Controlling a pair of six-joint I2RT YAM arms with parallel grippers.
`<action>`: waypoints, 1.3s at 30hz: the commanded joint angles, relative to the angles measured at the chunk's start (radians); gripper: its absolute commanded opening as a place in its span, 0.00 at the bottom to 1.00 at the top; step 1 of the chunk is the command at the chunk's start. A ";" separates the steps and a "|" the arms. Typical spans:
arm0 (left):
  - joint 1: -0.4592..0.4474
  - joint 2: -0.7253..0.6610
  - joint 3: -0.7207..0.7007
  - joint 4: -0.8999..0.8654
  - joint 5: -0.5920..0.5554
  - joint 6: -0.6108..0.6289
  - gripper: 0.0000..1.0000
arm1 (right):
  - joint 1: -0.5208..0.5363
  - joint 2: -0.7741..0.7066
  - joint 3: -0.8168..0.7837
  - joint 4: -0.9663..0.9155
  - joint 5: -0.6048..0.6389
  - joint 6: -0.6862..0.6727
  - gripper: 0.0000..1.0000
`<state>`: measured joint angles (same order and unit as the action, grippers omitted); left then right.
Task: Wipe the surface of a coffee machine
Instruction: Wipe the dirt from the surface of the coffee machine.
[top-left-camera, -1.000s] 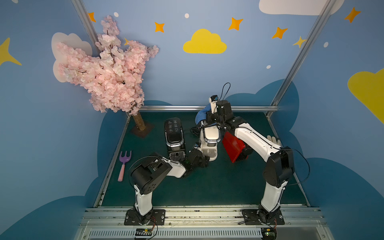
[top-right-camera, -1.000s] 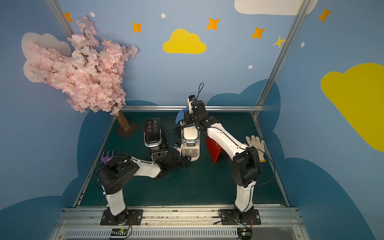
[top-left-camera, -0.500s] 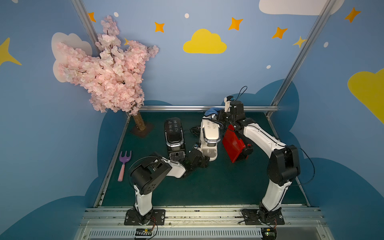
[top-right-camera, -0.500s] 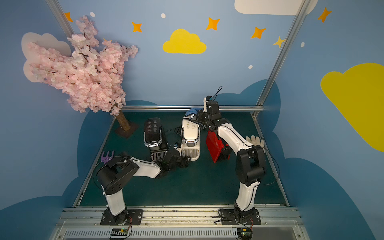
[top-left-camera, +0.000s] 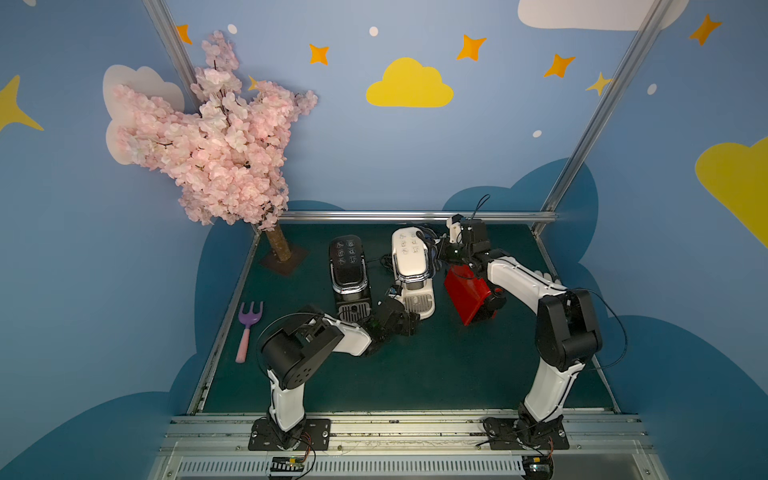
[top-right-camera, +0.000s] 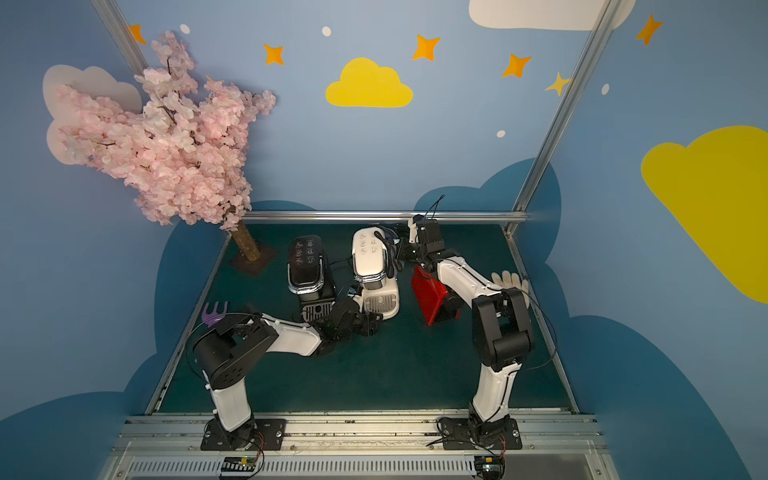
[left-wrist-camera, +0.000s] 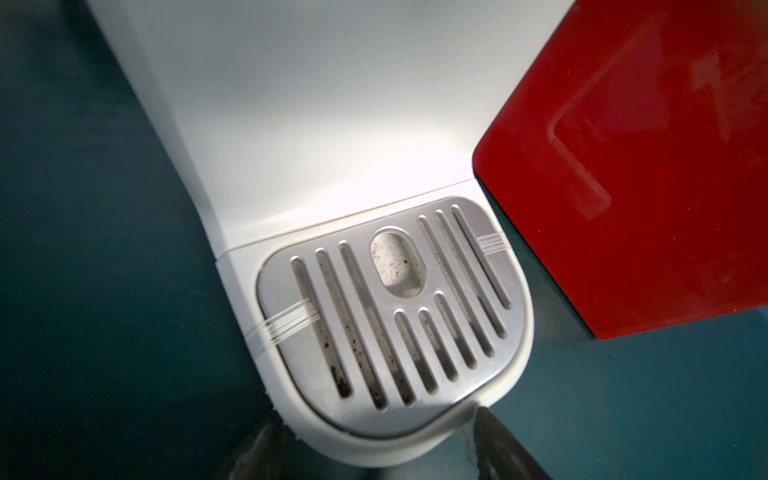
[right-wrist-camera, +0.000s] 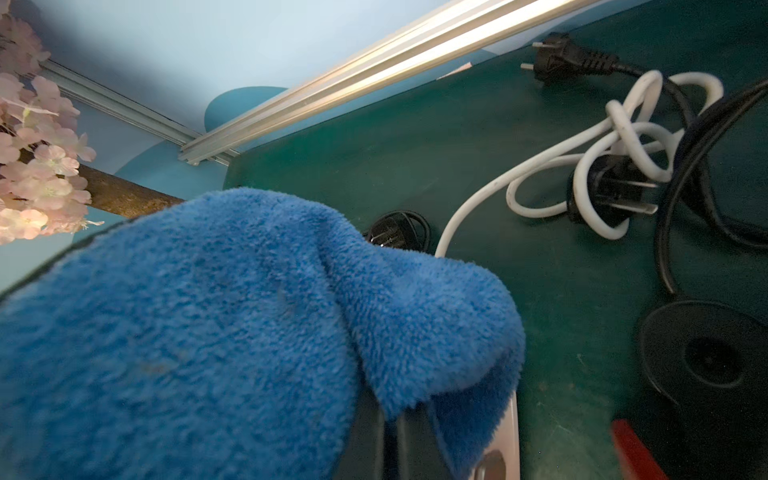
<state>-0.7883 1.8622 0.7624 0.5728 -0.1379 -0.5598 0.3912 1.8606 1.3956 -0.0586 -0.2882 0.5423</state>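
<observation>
In both top views the coffee machine (top-left-camera: 410, 259) (top-right-camera: 371, 259) stands mid-table, black machine (top-left-camera: 348, 266) left, red machine (top-left-camera: 467, 297) right. Left wrist: left gripper (left-wrist-camera: 374, 451) spread wide, clasping its drip-grille base. Right wrist: right gripper (right-wrist-camera: 392, 440) pinched tight on the blue cloth (right-wrist-camera: 232, 332).

Light fell evenly from overhead, bright on the blue walls (top-left-camera: 415, 166), dimmer on the green floor (top-left-camera: 436, 374), glaring white off the coffee machine (left-wrist-camera: 332, 124) up close, while the blue cloth (right-wrist-camera: 187, 332) sat fairly sharp before the lens.
</observation>
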 joint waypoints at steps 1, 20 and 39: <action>-0.010 0.003 0.008 -0.014 0.039 -0.008 0.72 | 0.041 0.005 -0.033 -0.102 -0.023 -0.017 0.01; -0.009 0.018 0.045 -0.041 0.059 0.006 0.72 | 0.128 0.027 -0.046 -0.247 0.146 -0.117 0.01; -0.009 0.015 0.036 -0.037 0.064 -0.001 0.72 | 0.161 0.092 -0.020 -0.337 0.218 -0.170 0.01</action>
<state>-0.7883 1.8645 0.7837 0.5411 -0.1223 -0.5621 0.4984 1.9049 1.3819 -0.3042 0.0212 0.3759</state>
